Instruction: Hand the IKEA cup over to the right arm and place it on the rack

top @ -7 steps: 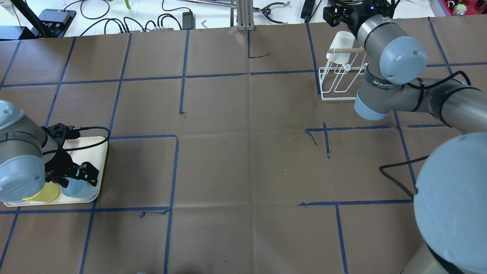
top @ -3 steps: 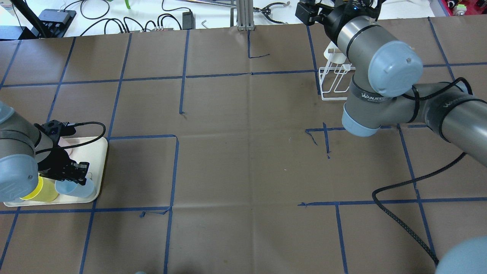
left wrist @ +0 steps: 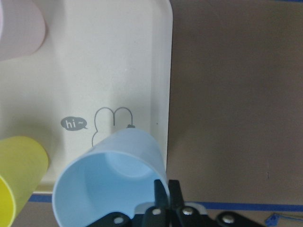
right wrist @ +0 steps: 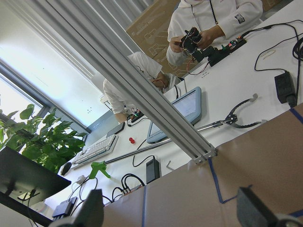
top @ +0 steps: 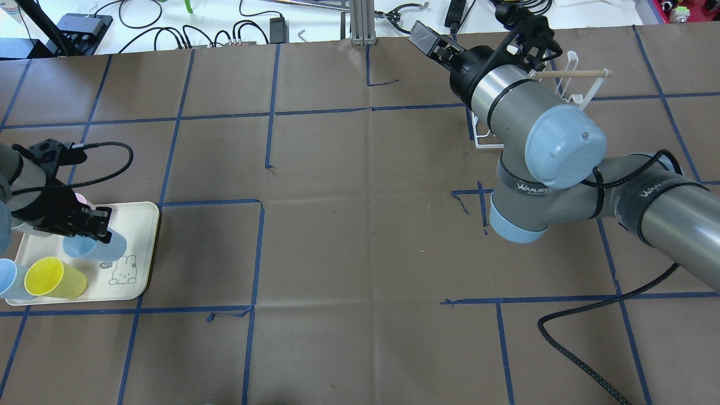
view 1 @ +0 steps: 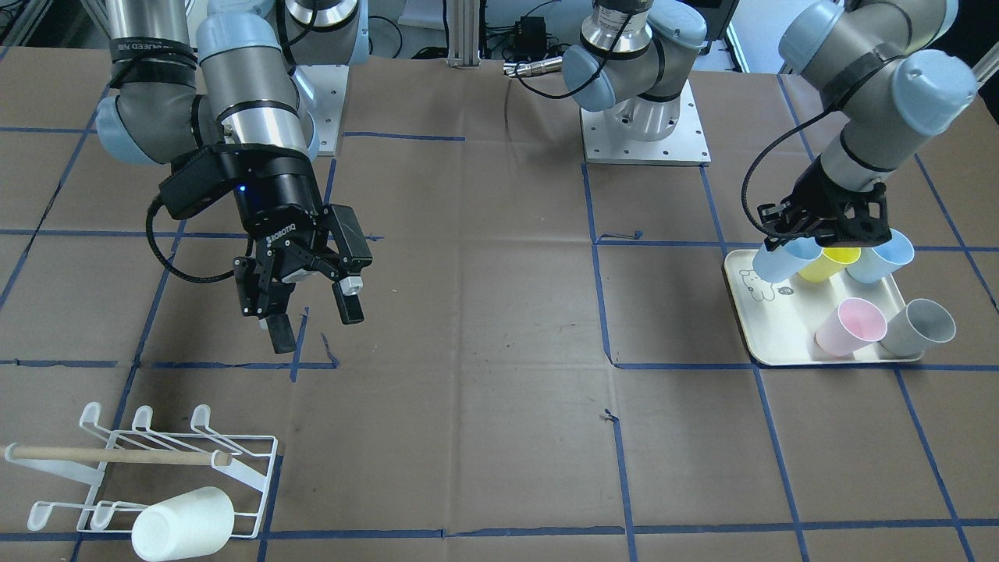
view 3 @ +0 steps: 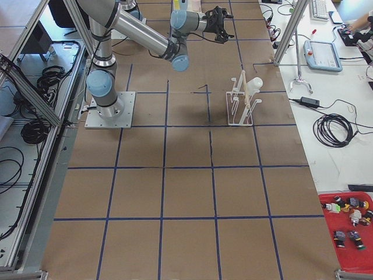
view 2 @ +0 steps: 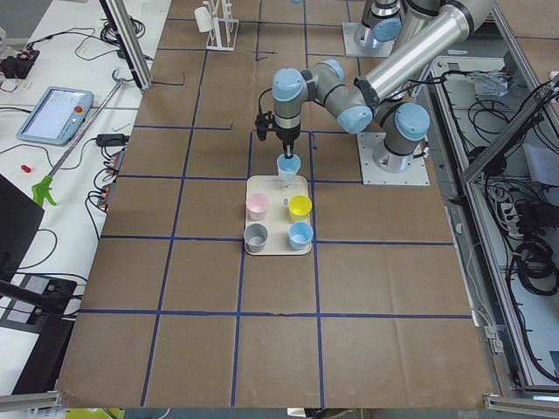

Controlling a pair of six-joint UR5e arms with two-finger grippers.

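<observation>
One blue cup (left wrist: 106,184) (tilted), rim clamped in left pincer (left wrist: 166,189).

Left gripper (top: 103,224) on pale blue cup (top: 97,247) over cream tray (top: 140,225), 1 yellow cup (top: 53,277) beside.

table (top: 337,236): brown, blue tape grid | white bench (right wrist: 246,80) | bright window (right wrist: 19,90) | plant (right wrist: 42,142)

Overhead and front cameras look down on the tabletop (top: 360,225) from opposite sides, sharing the tray (top: 140,225); end cameras look along it; wrist cameras sit close.
</observation>
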